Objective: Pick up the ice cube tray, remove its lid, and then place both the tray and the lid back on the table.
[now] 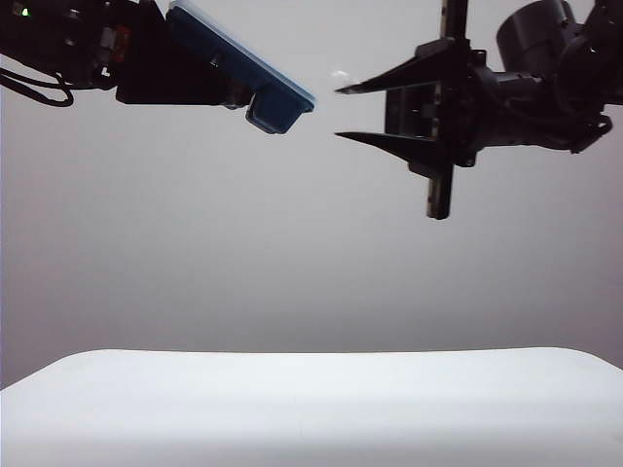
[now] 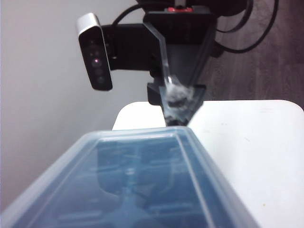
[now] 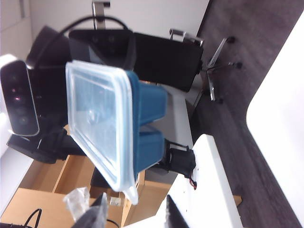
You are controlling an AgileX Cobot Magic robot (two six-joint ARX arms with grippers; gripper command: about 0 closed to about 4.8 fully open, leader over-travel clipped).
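Observation:
The dark blue ice cube tray (image 1: 282, 102) hangs tilted high above the white table (image 1: 311, 399), its frosted clear lid (image 1: 234, 47) still on top. My left gripper (image 1: 222, 86) is shut on the tray's near end, its fingers hidden behind it. In the left wrist view the lid (image 2: 142, 180) fills the foreground and covers the jaws. My right gripper (image 1: 339, 113) stands open just right of the tray's free end, not touching it. In the right wrist view the lid (image 3: 95, 123) and tray (image 3: 147, 123) face my right gripper (image 3: 137, 209), with the lid's corner just ahead of the open fingers.
The table's (image 2: 247, 152) bare white top lies far below both arms. Past its edge are dark flooring (image 3: 247, 57), a black chair (image 3: 166, 61) and light wooden shelving.

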